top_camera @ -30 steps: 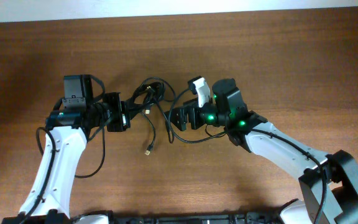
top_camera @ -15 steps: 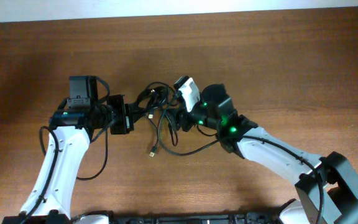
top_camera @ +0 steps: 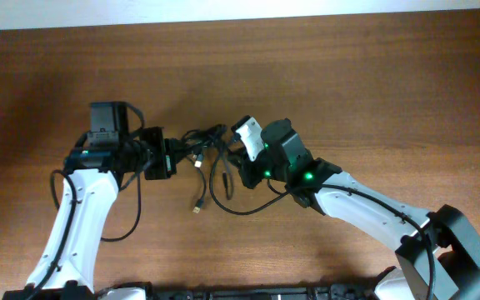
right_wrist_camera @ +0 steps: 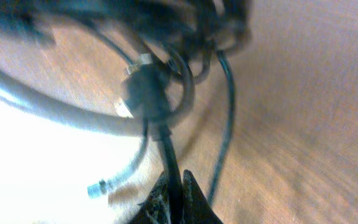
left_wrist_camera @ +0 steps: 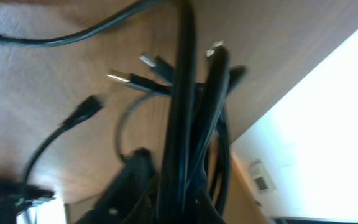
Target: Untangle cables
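The cables (top_camera: 209, 148) are bunched in a knot between the two arms, about mid-table (top_camera: 390, 83), with one loose plug (top_camera: 197, 206) trailing toward the near edge. The left claw (top_camera: 173, 157) is clenched on its side of the bundle, and in its own camera several strands run through it together; the right claw (right_wrist_camera: 174, 182) is pinched tight on a single strand, just below a small plug body (right_wrist_camera: 143, 93).

From where I stand, the worry is the pull. If the arms draw straight apart, the loops between them would likely cinch down rather than open; with the left claw holding several strands at once, nothing can slide free on that side. The right claw's grip is right at the fingertips on a thin cord, so it may slip out under tension; that plug body could also catch in a neighbouring loop and drag the whole knot along.
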Robot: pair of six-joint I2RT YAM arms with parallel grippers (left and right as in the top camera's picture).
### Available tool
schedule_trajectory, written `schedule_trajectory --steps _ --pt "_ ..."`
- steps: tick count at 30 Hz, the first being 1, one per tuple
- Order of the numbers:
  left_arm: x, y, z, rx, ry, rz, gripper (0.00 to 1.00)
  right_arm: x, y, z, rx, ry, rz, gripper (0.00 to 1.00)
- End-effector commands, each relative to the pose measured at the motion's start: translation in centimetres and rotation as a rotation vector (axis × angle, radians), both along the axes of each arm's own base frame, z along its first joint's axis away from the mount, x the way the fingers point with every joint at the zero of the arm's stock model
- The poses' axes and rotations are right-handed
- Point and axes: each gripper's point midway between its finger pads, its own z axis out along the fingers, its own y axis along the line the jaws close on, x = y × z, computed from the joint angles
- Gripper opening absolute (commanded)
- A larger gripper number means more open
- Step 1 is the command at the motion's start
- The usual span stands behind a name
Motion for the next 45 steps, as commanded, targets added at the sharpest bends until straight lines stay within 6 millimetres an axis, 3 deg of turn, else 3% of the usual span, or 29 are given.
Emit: schedule_trajectory --steps 1,8,9,13,16,18,20,26,32,34,38,43,45 --pt "2.0 2.3 1.3 0.031 -0.089 0.067 0.0 -1.0 -1.3 -1.2 -0.045 0.076 -0.03 0.04" --pt "2.5 1.9 1.8 0.166 -0.31 -0.162 0.0 -0.1 -2.0 -0.3 -0.004 0.105 -0.102 0.04" --pt "2.6 2.0 1.7 0.227 -0.379 -0.245 0.0 0.6 -2.8 0.2 0.022 0.125 -0.155 0.09" --pt "2.7 2.5 1.5 0.296 -0.424 -0.296 0.0 1.5 -4.1 1.3 0.082 0.147 -0.175 0.44" --pt "2.9 2.8 1.4 0.356 -0.467 -0.348 0.0 1.8 -4.9 2.7 0.149 0.169 -0.159 0.64" --pt "3.0 2.6 1.5 0.399 -0.512 -0.405 0.0 2.1 -5.5 3.6 0.205 0.203 -0.179 0.72" --pt "3.1 2.4 1.7 0.438 -0.54 -0.443 0.0 2.1 -5.6 4.4 0.257 0.231 -0.175 0.74" --pt "4.2 0.9 2.8 0.608 -0.599 -0.526 0.0 -0.6 -2.6 7.9 0.459 0.376 -0.011 0.74" --pt "5.6 -0.5 5.6 0.672 -0.672 -0.512 0.0 -3.5 0.4 8.2 0.411 0.258 0.174 0.74" --pt "6.0 -0.6 6.6 0.652 -0.673 -0.472 0.0 -3.4 0.9 7.3 0.35 0.193 0.167 0.74" --pt "5.7 -2.2 7.8 0.564 -0.719 -0.505 0.0 -1.2 0.5 5.5 0.234 0.103 -0.002 0.73" --pt "4.8 -3.5 8.0 0.487 -0.736 -0.551 0.0 -0.5 0.9 5.8 0.221 0.048 -0.037 0.62" --pt "4.8 -3.5 8.0 0.488 -0.737 -0.554 0.0 -0.6 0.8 5.6 0.215 0.057 -0.038 0.38"
